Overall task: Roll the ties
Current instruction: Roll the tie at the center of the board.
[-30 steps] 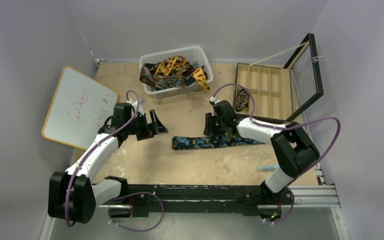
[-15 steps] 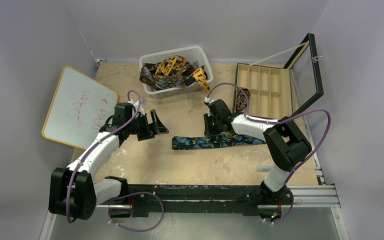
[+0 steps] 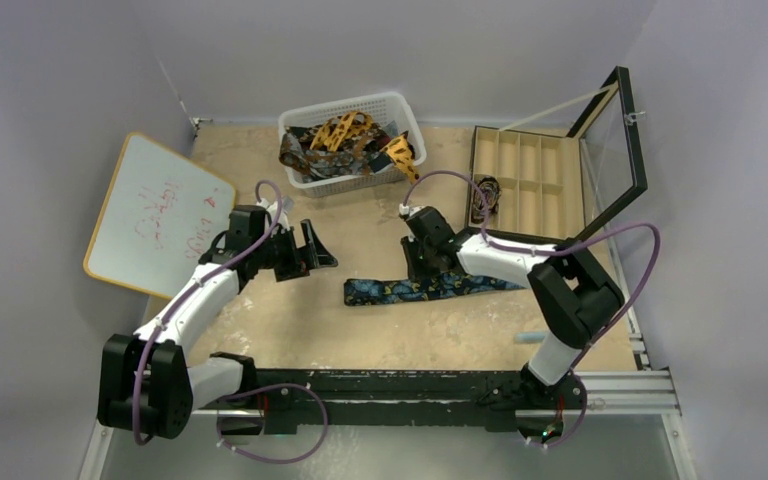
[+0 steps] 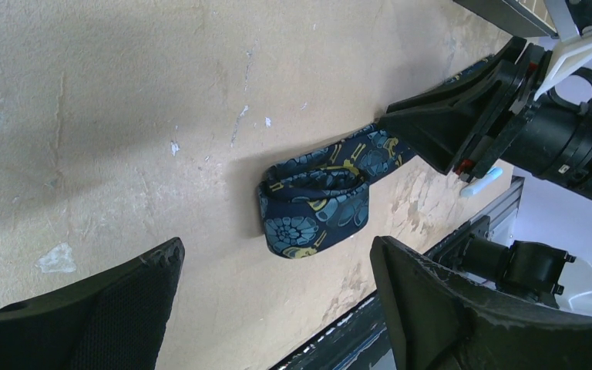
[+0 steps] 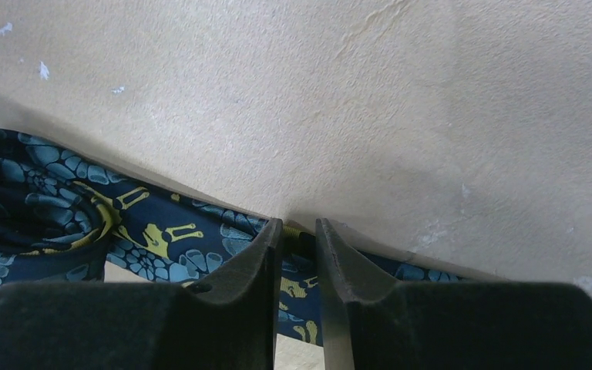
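A dark navy tie (image 3: 430,286) with blue-gold print lies flat across the table's middle, its left end folded over (image 4: 316,212). My right gripper (image 3: 422,268) is down on the tie's far edge. Its fingers stand close together, with a pinch of the fabric (image 5: 154,231) between the tips of the gripper (image 5: 298,230). My left gripper (image 3: 318,252) hovers open to the left of the folded end and holds nothing; in its own view the gripper (image 4: 277,250) faces the fold. More ties (image 3: 345,140), orange-yellow and dark, are piled in the basket.
The white mesh basket (image 3: 305,125) stands at the back centre. An open compartment box (image 3: 525,175) with a raised glass lid sits at the back right, a dark bundle (image 3: 482,198) in its near-left cell. A whiteboard (image 3: 155,215) lies at the left. A small pale blue object (image 3: 535,336) lies near the front right.
My right gripper has stayed at about the same place on the tie and closed its fingers on the fabric's edge. The left arm has stayed where it was.
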Action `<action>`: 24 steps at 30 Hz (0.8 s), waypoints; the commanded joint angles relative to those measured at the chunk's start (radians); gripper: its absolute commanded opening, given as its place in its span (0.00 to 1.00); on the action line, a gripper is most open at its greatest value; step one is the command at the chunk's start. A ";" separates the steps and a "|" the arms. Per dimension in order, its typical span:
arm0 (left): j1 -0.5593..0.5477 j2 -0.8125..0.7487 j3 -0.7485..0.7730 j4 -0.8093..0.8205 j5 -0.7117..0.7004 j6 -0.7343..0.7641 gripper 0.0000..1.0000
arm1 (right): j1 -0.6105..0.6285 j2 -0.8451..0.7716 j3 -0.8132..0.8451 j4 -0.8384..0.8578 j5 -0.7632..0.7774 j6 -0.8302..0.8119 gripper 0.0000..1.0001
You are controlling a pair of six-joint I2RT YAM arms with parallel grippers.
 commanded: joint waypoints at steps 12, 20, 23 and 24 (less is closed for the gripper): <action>0.009 -0.003 -0.005 0.025 0.039 -0.004 0.89 | 0.107 -0.114 0.013 -0.070 0.206 0.044 0.29; 0.009 -0.027 -0.097 0.115 0.116 -0.048 0.89 | 0.063 -0.329 -0.150 0.248 -0.195 0.278 0.59; 0.009 -0.034 -0.134 0.151 0.145 -0.069 0.89 | 0.062 -0.334 -0.248 0.446 -0.387 0.383 0.63; 0.008 -0.036 -0.142 0.159 0.151 -0.073 0.89 | 0.063 -0.325 -0.272 0.495 -0.423 0.414 0.67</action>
